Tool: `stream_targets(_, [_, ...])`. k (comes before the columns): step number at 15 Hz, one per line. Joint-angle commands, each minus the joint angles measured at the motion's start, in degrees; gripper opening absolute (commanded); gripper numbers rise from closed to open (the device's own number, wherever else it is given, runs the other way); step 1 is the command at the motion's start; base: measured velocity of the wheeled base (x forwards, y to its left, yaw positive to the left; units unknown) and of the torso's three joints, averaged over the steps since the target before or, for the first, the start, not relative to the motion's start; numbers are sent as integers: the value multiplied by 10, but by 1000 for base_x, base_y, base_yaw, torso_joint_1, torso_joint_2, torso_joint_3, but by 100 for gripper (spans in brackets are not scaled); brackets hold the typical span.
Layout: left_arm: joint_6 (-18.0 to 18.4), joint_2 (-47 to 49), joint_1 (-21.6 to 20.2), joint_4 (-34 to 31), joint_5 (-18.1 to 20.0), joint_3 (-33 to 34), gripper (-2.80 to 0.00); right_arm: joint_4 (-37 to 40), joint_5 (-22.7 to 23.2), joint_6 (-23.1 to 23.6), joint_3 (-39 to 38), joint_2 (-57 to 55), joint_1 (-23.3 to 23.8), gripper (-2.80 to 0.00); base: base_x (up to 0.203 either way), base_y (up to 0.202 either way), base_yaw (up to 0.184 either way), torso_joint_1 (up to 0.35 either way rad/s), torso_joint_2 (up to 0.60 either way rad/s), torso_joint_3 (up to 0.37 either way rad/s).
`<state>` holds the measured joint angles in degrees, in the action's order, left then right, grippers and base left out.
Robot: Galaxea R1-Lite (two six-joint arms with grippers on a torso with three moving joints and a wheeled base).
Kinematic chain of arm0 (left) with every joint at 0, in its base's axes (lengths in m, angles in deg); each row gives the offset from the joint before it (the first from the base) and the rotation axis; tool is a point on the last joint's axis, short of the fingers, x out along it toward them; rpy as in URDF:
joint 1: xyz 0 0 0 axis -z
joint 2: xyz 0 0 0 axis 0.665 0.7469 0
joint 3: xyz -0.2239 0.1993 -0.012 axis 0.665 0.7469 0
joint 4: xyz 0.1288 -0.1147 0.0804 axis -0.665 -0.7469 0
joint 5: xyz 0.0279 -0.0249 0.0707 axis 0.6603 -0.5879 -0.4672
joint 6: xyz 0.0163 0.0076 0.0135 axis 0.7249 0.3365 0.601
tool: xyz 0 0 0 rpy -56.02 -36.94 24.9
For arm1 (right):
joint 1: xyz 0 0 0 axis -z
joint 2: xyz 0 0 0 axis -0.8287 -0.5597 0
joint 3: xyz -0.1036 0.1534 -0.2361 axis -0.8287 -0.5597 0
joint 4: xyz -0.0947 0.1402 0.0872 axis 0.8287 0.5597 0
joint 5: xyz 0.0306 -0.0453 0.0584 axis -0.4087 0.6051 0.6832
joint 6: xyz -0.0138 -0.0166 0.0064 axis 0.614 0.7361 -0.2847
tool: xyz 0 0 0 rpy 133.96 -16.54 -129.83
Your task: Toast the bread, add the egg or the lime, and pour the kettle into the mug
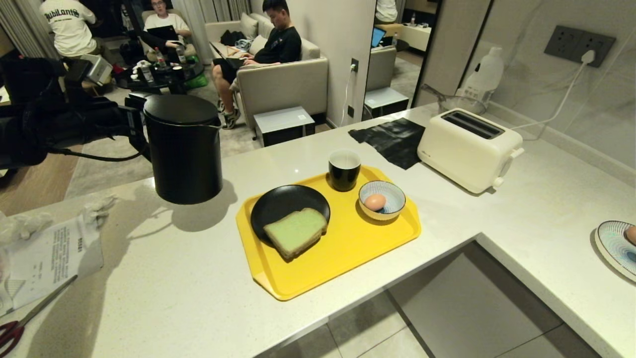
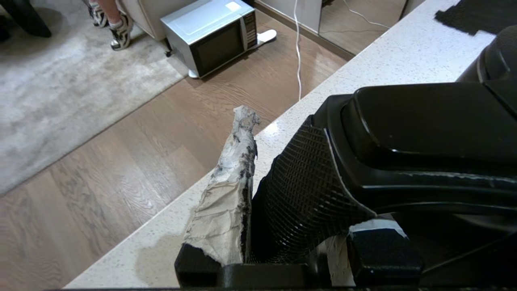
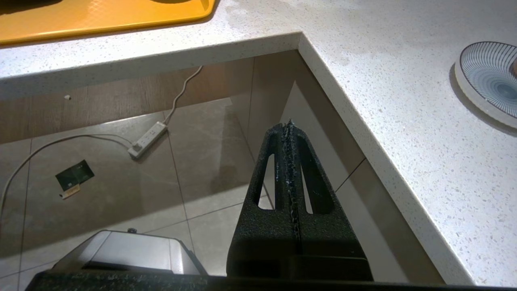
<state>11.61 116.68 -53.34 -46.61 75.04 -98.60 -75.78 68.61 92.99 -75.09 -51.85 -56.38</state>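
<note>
- Readable writing: only a partial word on the white shirt [image 1: 67, 22] of a person in back; paper sheet [image 1: 49, 261] print too small to read.
- Left gripper [image 2: 282, 194] reaching in from the left, clamping the handle of the kettle [image 1: 184, 149], which is held above the tabletop [image 1: 164, 278].
- Right gripper [image 3: 288, 161] hanging below the tabletop edge, fingers pressed together, empty.
- Bread [image 1: 296, 231] lying on black plate [image 1: 278, 206], mug [image 1: 344, 169] and egg [image 1: 375, 201] in striped bowl [image 1: 392, 196], all on yellow tray [image 1: 348, 248].

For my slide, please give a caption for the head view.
Left gripper grips the kettle beside a tray holding bread, egg and mug.
</note>
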Motion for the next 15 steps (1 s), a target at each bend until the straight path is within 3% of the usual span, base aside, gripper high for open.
stream_targets(1, [15,-2,1,1,2,1,-280,0,0,0,0,0,0,-280,0,0,0,0,0,0])
stream_targets(15, [20,-12,6,-2,-8,2,-280,0,0,0,0,0,0,-280,0,0,0,0,0,0])
